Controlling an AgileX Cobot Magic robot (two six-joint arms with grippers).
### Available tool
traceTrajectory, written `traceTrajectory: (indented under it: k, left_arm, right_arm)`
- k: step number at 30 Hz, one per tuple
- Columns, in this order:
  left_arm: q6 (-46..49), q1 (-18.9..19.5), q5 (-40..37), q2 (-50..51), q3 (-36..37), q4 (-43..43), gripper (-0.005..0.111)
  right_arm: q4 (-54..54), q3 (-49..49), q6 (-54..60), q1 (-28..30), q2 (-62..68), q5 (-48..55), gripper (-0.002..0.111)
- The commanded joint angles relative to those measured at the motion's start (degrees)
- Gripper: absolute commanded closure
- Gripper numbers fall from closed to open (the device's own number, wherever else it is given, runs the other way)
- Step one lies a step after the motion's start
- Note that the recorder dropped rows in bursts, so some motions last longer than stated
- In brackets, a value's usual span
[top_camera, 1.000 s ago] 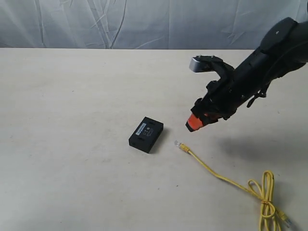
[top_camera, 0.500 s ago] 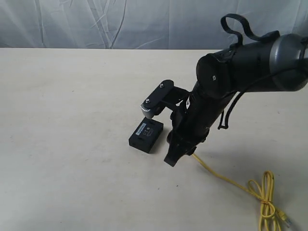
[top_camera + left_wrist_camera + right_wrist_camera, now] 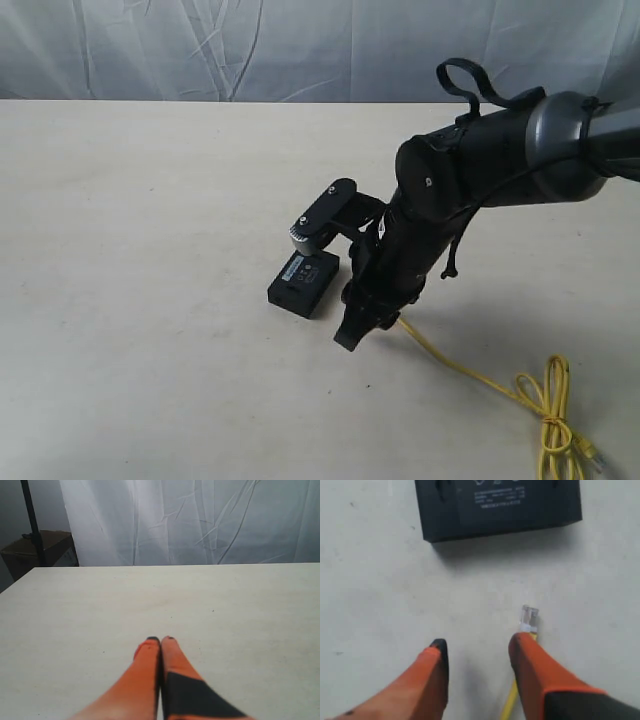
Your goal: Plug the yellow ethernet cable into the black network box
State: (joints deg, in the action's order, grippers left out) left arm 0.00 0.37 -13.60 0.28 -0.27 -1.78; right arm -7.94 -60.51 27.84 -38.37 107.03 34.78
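Note:
The black network box (image 3: 303,279) lies flat on the table; the right wrist view shows its labelled top (image 3: 499,503). The yellow ethernet cable (image 3: 470,372) runs from a tied loop at the front right towards the box. Its clear plug (image 3: 528,617) rests on the table a short way from the box. My right gripper (image 3: 477,647) is down at the table, open, with one finger (image 3: 532,667) over the cable just behind the plug; nothing is gripped. In the exterior view the right arm (image 3: 440,215) hides the plug. My left gripper (image 3: 160,640) is shut and empty over bare table.
The table (image 3: 150,200) is a pale, plain surface. A white curtain (image 3: 250,50) hangs behind its far edge. The left wrist view shows a dark stand and a brown box (image 3: 37,550) beyond the table's corner.
The right arm swung down and left from above the cable's end to the table beside the box. Over the last half second it only settled slightly lower.

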Motion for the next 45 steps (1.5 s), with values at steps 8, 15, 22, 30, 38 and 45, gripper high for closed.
traceTrajectory:
  k: [8,15,22,30,38,45]
  left_arm:
    - [0.0,-0.58,-0.12,-0.28,0.27,-0.02,0.107]
    - [0.0,-0.58,-0.12,-0.28,0.27,-0.02,0.107]
    - [0.0,-0.58,-0.12,-0.28,0.27,-0.02,0.107]
    - [0.0,-0.58,-0.12,-0.28,0.27,-0.02,0.107]
    - [0.0,-0.58,-0.12,-0.28,0.27,-0.02,0.107]
    - [0.0,-0.58,-0.12,-0.28,0.27,-0.02,0.107]
  right_arm:
    - [7.27,0.2,-5.53,0.09,2.6,-0.77,0.066]
    - [6.82,0.2,-5.7,0.09,1.06,-0.19,0.066]
    - [7.94,0.2,-13.39,-0.04,-3.44,2.77,0.069]
    - [14.7,0.2,-21.5,-0.77,-0.92,6.75,0.071]
    - [21.11,0.2,-30.4,-4.98,-0.27,7.06,0.071]
    - [45.57,0.2,-49.21,-12.09,1.96,8.4,0.071]
